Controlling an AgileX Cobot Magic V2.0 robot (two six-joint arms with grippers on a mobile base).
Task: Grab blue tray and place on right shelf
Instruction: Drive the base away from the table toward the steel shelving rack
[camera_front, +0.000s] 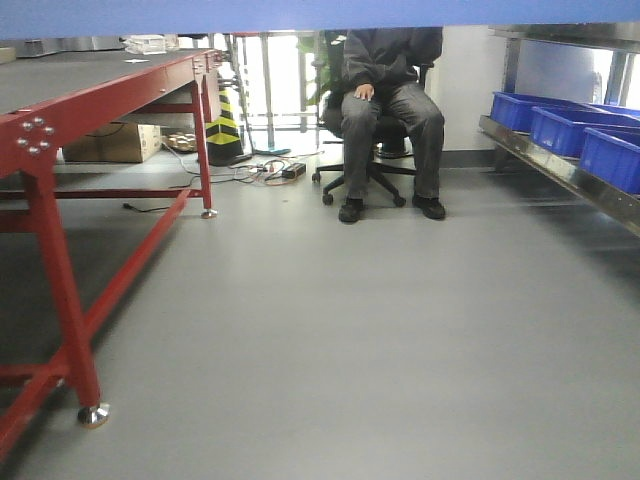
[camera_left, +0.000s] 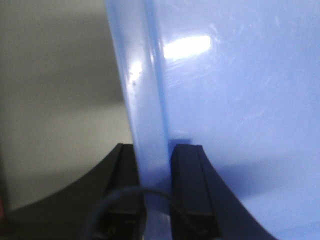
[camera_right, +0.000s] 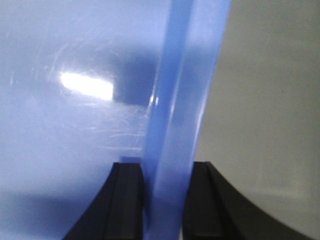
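The blue tray fills both wrist views as glossy light-blue plastic. My left gripper (camera_left: 154, 165) is shut on the tray's left rim (camera_left: 145, 100), one finger each side of it. My right gripper (camera_right: 167, 175) is shut on the tray's right rim (camera_right: 180, 100) the same way. In the front view the tray shows as a blue band (camera_front: 300, 12) along the top edge, held up in the air. The right shelf (camera_front: 560, 170), shiny steel, runs along the right side. Neither gripper shows in the front view.
Several deep dark-blue bins (camera_front: 570, 125) stand on the steel shelf. A red-framed table with a black mat (camera_front: 60, 110) is at the left. A person sits on an office chair (camera_front: 385, 110) straight ahead. Cables and a striped cone (camera_front: 225, 125) lie on the grey floor behind.
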